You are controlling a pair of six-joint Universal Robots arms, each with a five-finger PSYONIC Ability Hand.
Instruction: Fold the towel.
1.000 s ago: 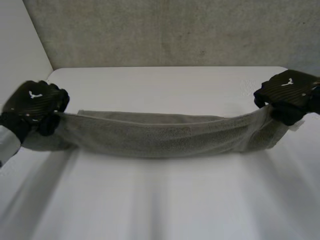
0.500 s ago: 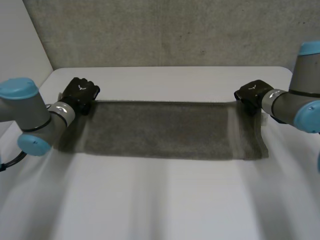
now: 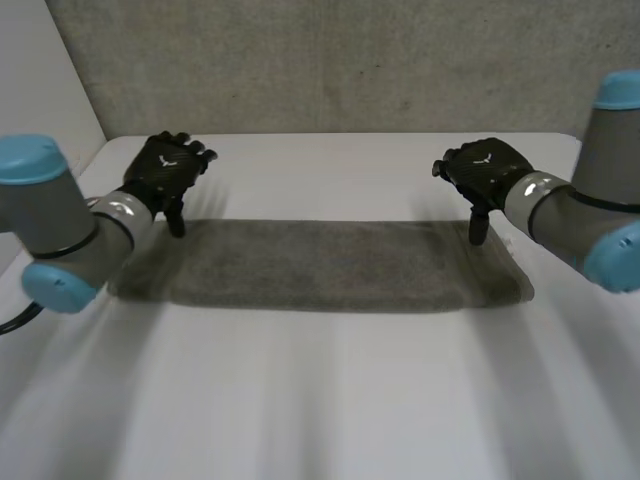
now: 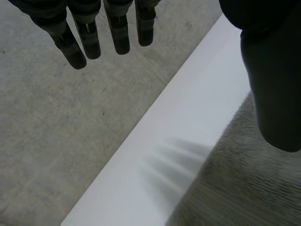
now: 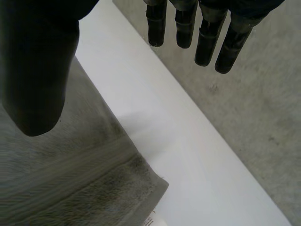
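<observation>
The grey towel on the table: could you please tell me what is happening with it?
The grey terry towel lies flat as a long strip on the white table. The robot's left hand is open over one far corner and its right hand open over the other; neither grips the cloth.

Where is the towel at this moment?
In the head view the towel lies flat across the middle of the white table, its far left corner by the open left hand, its far right corner by the open right hand.
</observation>
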